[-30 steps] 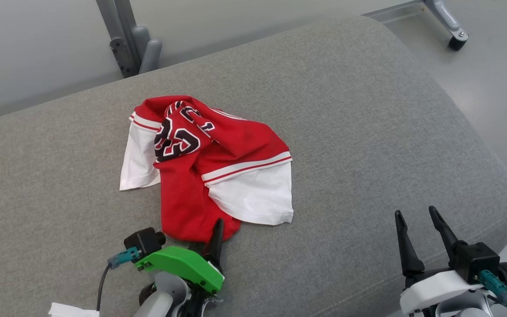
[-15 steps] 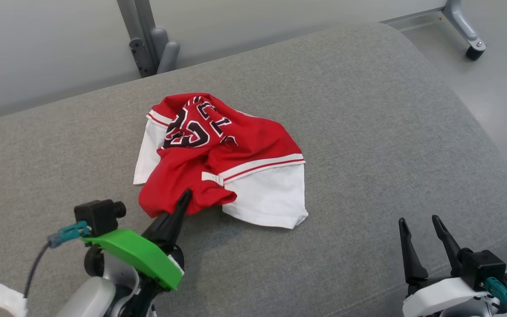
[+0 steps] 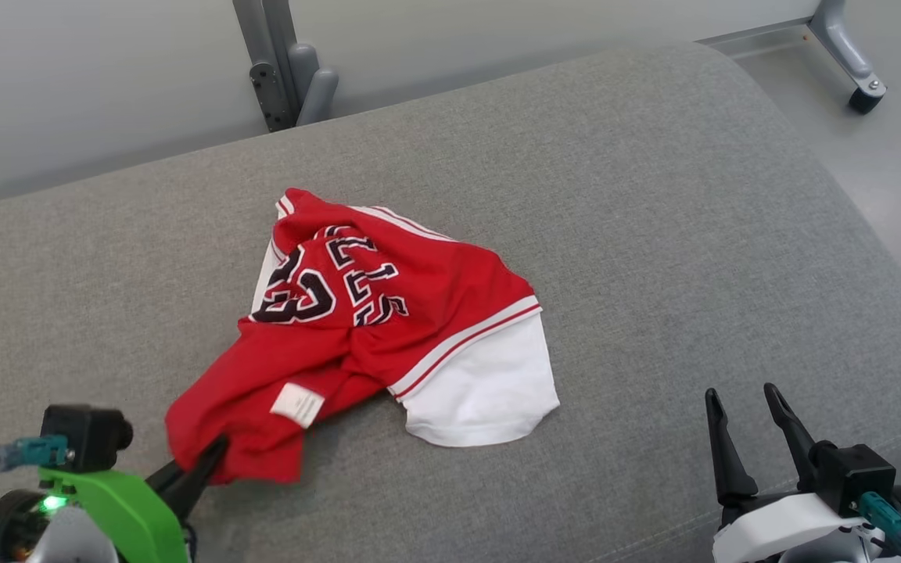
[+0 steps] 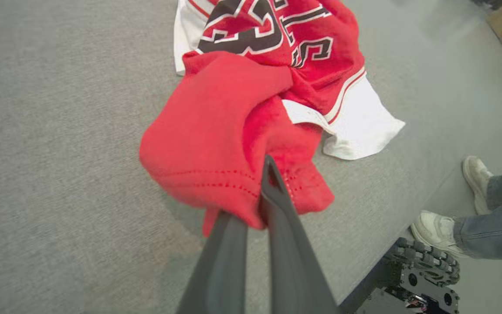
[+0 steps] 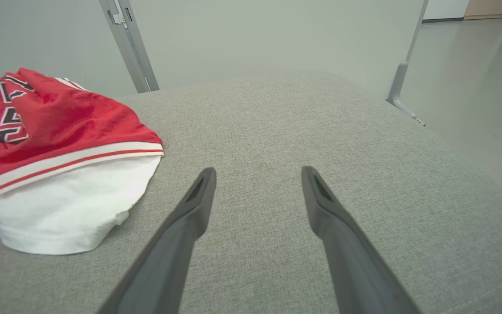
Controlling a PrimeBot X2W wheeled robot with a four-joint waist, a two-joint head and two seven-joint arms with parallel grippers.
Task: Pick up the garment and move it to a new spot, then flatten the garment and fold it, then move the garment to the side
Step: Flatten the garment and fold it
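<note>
Head view | left tool clamped on garment hem | right tool apart, aside

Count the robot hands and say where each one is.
2. The left hand is at lower left, shut on the red garment; the right hand is at lower right, open above the cushion.

The red garment carries a black number 23 edged in white, partly creased. Black letters beside it are folded past reading; its white tag is illegible
</note>
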